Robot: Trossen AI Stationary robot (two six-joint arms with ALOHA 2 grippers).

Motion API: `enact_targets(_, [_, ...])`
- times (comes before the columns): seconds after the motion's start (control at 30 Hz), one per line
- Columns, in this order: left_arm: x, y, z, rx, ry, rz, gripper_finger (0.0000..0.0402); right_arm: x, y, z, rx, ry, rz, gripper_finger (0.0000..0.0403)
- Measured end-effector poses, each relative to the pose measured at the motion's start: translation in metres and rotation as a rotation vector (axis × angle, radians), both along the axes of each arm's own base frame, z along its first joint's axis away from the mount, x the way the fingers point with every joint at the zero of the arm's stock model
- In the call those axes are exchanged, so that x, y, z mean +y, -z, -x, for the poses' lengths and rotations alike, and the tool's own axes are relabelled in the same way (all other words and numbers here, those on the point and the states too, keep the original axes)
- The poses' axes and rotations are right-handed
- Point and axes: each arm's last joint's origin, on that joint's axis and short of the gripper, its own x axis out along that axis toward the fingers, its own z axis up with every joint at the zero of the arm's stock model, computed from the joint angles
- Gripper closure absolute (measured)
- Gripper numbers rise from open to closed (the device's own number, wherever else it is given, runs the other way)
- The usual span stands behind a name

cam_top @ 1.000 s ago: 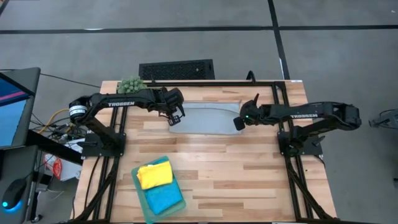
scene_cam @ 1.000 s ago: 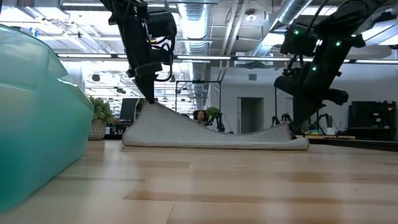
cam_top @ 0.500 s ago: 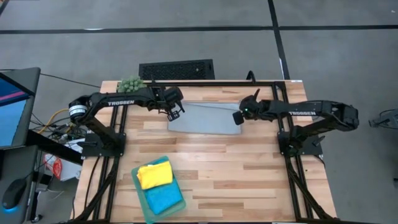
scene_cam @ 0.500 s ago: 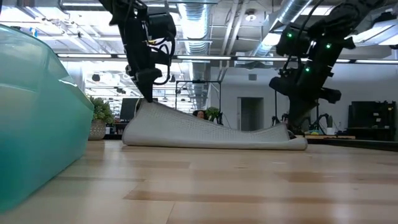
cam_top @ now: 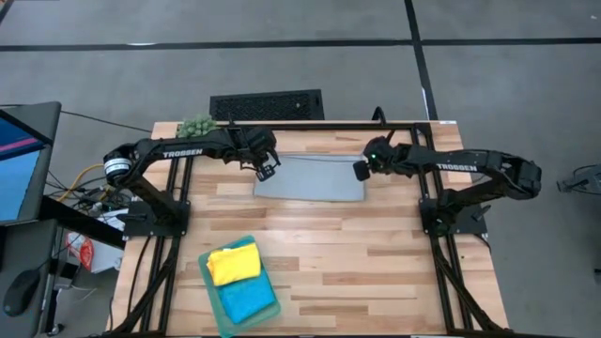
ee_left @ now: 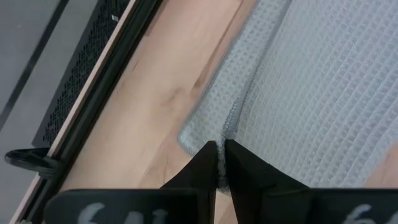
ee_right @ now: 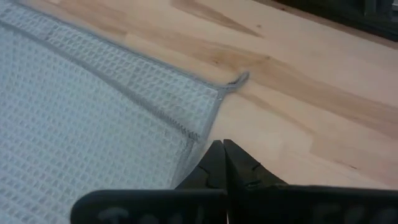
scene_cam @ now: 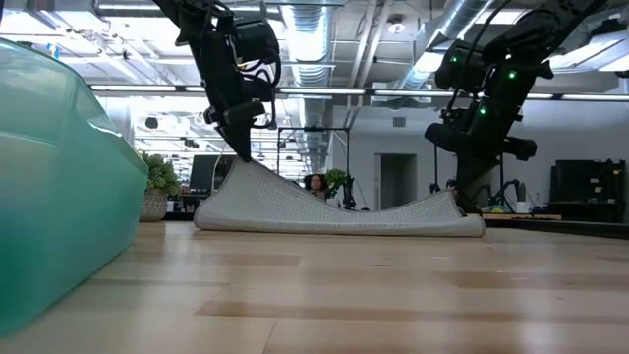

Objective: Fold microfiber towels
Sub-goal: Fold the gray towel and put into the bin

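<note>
A light grey waffle-weave towel [cam_top: 310,180] lies at the middle of the table's far part, doubled over on itself. My left gripper [cam_top: 266,169] is shut on its left end and my right gripper [cam_top: 361,171] on its right end. In the low view the cloth rises to my left gripper [scene_cam: 242,157], rises less to my right gripper [scene_cam: 457,199], and sags to the table between them. A yellow towel [cam_top: 233,265] and a blue towel [cam_top: 249,300] lie folded in a teal plastic tub near the front left. My left gripper pinches the upper layer's hemmed edge [ee_left: 230,123] between its two fingers, slanting down from above. That end is lifted off the table while the lower layer's corner [ee_left: 188,134] lies flat on the wood. My right gripper pinches the upper layer at its hemmed corner [ee_right: 200,138], slanting down from above. The corner is held just above the table; the lower layer's corner [ee_right: 239,78] lies flat beyond it.
A fuzzy green plant ball [cam_top: 196,125] sits at the far left corner. A black frame rail [cam_top: 319,127] runs along the far edge, just behind the towel. The teal tub fills the low view's left [scene_cam: 59,197]. Bare wood stretches across the near right [cam_top: 394,272].
Both grippers have gone toward the table's far edge, carrying the grey towel's held edge over the layer that stays on the table. The right gripper has moved farther and swung about. The cloth's right end has risen a little off the wood.
</note>
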Motion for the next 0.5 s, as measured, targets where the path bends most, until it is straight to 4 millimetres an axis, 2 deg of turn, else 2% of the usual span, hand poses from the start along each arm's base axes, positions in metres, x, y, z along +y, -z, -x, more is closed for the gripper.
enact_targets(0.5, [0.001,0.000,0.000,0.001,0.007,-0.007,0.0374,-0.012,-0.003,0.001,-0.025,0.009,0.039,0.0389])
